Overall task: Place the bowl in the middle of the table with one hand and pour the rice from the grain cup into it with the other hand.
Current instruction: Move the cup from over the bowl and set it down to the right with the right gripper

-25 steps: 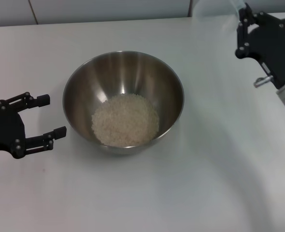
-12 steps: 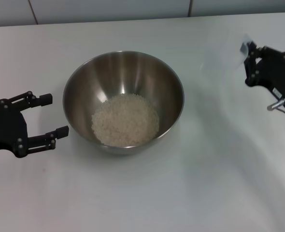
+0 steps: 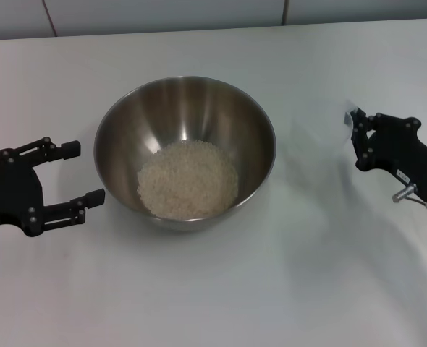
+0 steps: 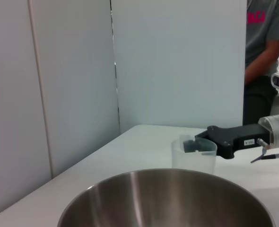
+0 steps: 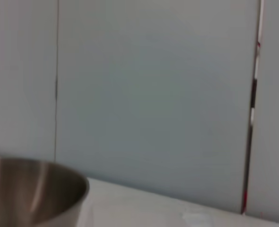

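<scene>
Now: rice (image 3: 188, 179) in steel bowl (image 3: 184, 94); right gripper (image 3: 356, 137) pinching grain cup (image 3: 322, 134) at 3 o'clock, may tip if released early; left gripper (image 3: 79, 173) spread, 9 o'clock.

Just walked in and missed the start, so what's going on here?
The robot is at the end of a pouring job. The rice lies in a heap inside the bowl, which stands mid-table. The right hand grips the clear grain cup, which looks empty, upright and low over the table on the bowl's right. The left hand sits open on the bowl's left, not touching it.
</scene>
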{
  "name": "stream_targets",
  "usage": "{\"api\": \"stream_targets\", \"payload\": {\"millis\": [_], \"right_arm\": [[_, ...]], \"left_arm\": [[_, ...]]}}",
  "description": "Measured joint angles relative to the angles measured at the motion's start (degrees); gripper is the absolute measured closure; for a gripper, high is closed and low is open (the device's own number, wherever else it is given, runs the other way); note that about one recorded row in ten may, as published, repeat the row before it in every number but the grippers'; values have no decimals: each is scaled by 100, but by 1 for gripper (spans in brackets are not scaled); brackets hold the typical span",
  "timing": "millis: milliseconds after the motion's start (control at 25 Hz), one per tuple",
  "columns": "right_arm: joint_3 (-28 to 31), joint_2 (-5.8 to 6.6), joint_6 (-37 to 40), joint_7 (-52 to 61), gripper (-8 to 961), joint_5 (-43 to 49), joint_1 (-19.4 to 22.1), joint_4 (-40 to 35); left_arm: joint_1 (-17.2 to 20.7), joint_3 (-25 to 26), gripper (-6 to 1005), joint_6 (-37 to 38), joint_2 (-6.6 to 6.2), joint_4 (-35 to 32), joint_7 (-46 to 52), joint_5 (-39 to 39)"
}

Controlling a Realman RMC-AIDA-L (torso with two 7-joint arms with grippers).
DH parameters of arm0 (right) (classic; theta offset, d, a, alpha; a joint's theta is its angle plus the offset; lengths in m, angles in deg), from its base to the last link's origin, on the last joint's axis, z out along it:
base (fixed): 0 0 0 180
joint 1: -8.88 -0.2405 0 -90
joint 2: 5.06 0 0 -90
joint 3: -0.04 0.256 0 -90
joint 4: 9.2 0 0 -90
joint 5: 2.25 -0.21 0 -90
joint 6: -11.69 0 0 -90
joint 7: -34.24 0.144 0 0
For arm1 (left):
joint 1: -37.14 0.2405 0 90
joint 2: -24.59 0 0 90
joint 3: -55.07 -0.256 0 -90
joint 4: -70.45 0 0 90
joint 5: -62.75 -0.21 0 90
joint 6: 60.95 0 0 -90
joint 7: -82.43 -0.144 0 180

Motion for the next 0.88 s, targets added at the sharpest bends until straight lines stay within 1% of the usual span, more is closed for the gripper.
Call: {"api": "stream_targets", "payload": {"millis": [160, 520, 880], "right_arm": [[-7, -14, -171, -2, 944, 0, 110, 40], [-11, -21, -601, -21, 944, 0, 101, 129], [22, -18, -645, -37, 945, -29, 73, 128]], "left_arm": [[3, -7, 186, 0, 11, 13, -5, 0], [6, -9, 186, 4, 35, 17, -61, -5], [-2, -9, 186, 6, 73, -7, -68, -50]]}}
